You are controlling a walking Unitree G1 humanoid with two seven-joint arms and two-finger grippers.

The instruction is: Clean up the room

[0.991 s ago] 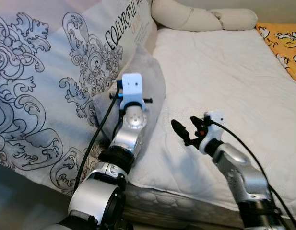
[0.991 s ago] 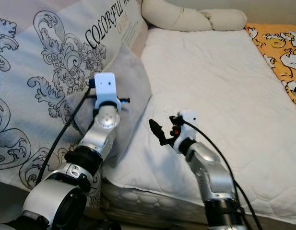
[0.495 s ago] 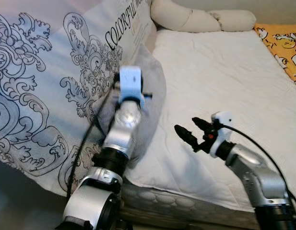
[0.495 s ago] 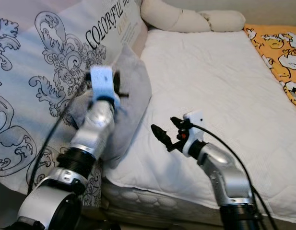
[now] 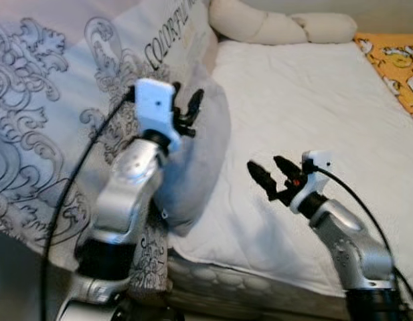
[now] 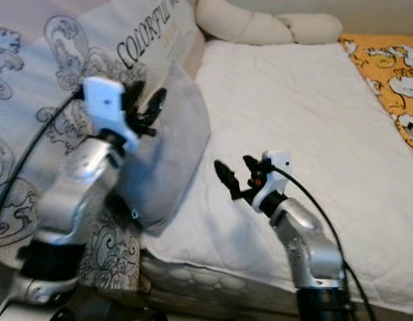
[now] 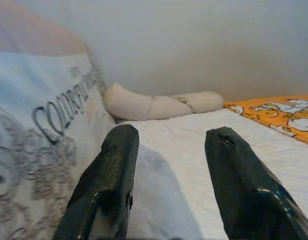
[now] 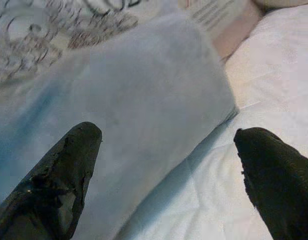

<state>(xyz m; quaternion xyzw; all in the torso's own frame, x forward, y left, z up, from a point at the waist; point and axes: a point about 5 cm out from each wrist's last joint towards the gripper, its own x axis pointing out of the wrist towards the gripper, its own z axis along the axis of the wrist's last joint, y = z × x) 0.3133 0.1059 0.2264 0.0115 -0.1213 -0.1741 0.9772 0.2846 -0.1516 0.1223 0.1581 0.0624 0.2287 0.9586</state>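
Observation:
A grey pillow [image 5: 205, 157] leans at the left edge of the white mattress [image 5: 313, 100], against a big patterned cushion. My left gripper [image 5: 191, 111] is raised over the pillow's top edge, open, with nothing between its fingers [image 7: 106, 175]. My right gripper [image 5: 265, 165] hovers above the mattress just right of the pillow, open and empty, pointing at it. In the right wrist view the grey pillow [image 8: 144, 110] lies ahead between the wide-spread fingers [image 8: 64, 175].
A large white cushion with grey scrollwork and "COLORFUL" lettering [image 5: 72, 120] stands to the left. A cream bolster [image 5: 280, 27] lies along the far end of the bed. An orange cartoon-print blanket [image 5: 393, 60] covers the far right corner. The mattress front edge [image 5: 246, 281] is near.
My left arm has lifted and swung left, bringing its gripper from in front of the pillow to above its top edge. The right gripper has risen slightly and shifted right.

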